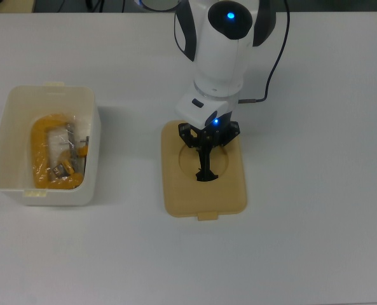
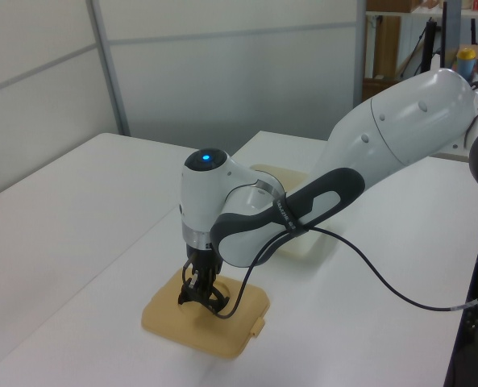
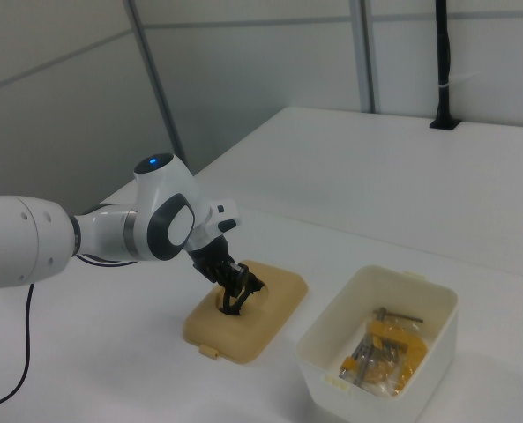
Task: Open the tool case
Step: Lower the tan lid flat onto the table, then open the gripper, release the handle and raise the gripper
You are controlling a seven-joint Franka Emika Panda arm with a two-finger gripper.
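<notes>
White tabletop (image 1: 315,241): gripper (image 1: 206,175) clamped on the handle (image 1: 205,166) of the tan lid (image 1: 175,190), lying apart from the open white box (image 1: 4,136).

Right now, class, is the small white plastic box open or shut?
Open. The small white plastic box shows its yellow clamp inside, and its tan-yellow lid lies flat on the table apart from it.

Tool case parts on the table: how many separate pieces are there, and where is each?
2. The white box stands open at the top view's left, with bagged tools inside. The tan lid lies flat on the table beside it, apart from it, under the gripper.
</notes>
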